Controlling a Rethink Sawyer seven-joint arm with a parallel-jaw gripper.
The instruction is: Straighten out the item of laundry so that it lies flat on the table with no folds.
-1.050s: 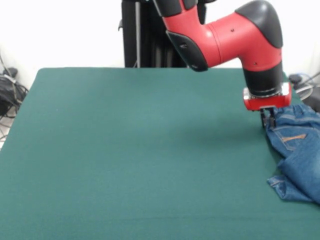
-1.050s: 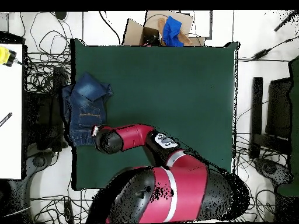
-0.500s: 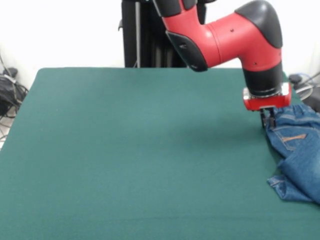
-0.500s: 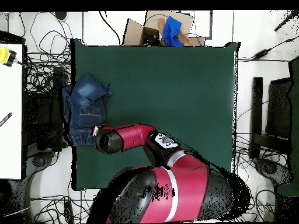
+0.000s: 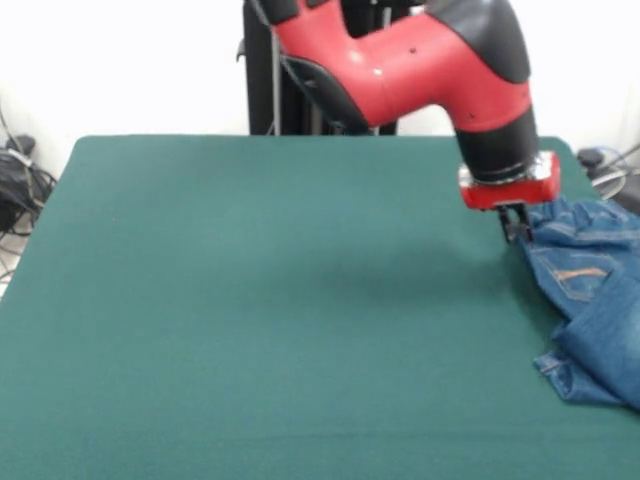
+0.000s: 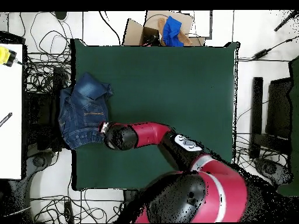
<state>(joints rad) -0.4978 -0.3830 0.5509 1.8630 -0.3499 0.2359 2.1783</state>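
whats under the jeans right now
Part of the jeans lies on the green table, and in the overhead view part hangs past its edge. Anything beneath the denim is covered. The gripper meets their edge.

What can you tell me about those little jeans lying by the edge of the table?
The jeans are small, blue denim with faded pale patches and orange stitching on a pocket. They lie crumpled and folded over themselves at the side edge of the green table, and in the overhead view they partly hang past that edge. The robot's gripper is at the bunched waist end nearest the table's middle; whether it grips the cloth is not clear.
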